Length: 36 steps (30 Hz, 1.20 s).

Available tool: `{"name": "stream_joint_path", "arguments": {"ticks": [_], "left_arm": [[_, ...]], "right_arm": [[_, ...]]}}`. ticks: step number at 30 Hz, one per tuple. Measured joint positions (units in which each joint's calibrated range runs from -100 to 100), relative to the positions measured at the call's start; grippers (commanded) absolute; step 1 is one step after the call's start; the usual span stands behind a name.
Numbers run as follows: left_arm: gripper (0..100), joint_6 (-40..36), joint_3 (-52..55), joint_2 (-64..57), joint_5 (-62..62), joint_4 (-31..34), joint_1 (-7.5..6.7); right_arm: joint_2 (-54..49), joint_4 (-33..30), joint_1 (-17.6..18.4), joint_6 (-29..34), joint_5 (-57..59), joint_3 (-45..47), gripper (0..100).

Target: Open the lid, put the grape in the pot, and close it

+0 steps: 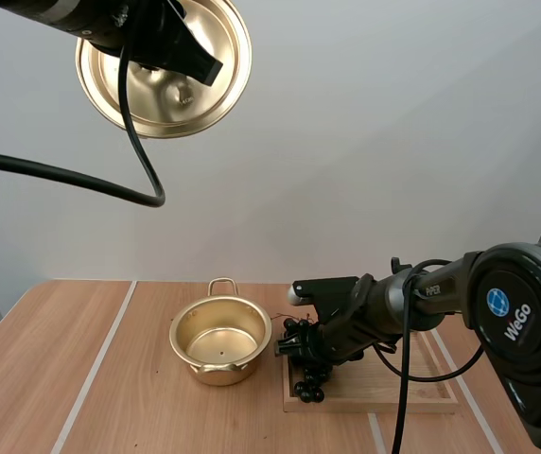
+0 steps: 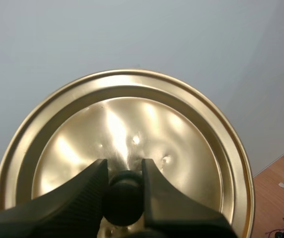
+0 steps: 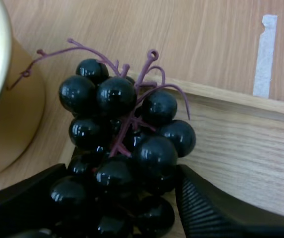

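High above the table, my left gripper (image 1: 187, 59) is shut on the black knob (image 2: 124, 198) of the golden lid (image 1: 164, 71). The left wrist view shows the lid (image 2: 132, 124) face-on, its knob pinched between my two fingers (image 2: 82, 193). The golden pot (image 1: 220, 339) stands open and empty on the table. My right gripper (image 1: 305, 352) is at the left end of the wooden tray (image 1: 393, 383), close to the pot. In the right wrist view its open fingers (image 3: 206, 208) are on both sides of the bunch of dark grapes (image 3: 122, 144), whose purple stem points toward the pot (image 3: 3, 124).
The tray's raised rim (image 3: 241, 99) runs just behind the grapes. The pot's two handles face front and back. A white tape line crosses the wooden tabletop to the left of the pot.
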Motion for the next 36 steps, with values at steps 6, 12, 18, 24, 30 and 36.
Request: {"name": "stream_joint_path", "arguments": {"ticks": [6,12,18,24,30,36], "left_arm": [[0,0.0,0.0,0.0,0.0,0.0,0.00],[0,0.0,0.0,0.0,0.0,0.0,0.00],[0,0.0,0.0,0.0,0.0,0.0,0.00],[0,0.0,0.0,0.0,0.0,0.0,0.00],[0,0.0,0.0,0.0,0.0,0.0,0.00],[0,0.0,0.0,0.0,0.0,0.0,0.00]], "right_arm": [[0.2,-0.9,0.0,0.0,0.0,0.0,5],[0.2,-2.6,0.0,0.0,-0.2,0.0,0],[-1.9,-5.8,0.0,0.1,0.3,0.0,0],[-8.3,-6.3,0.0,0.1,0.5,0.0,0],[-15.4,-6.5,0.0,0.1,0.7,0.0,0],[-20.9,-6.7,0.2,-0.4,1.2,0.0,0]]}}
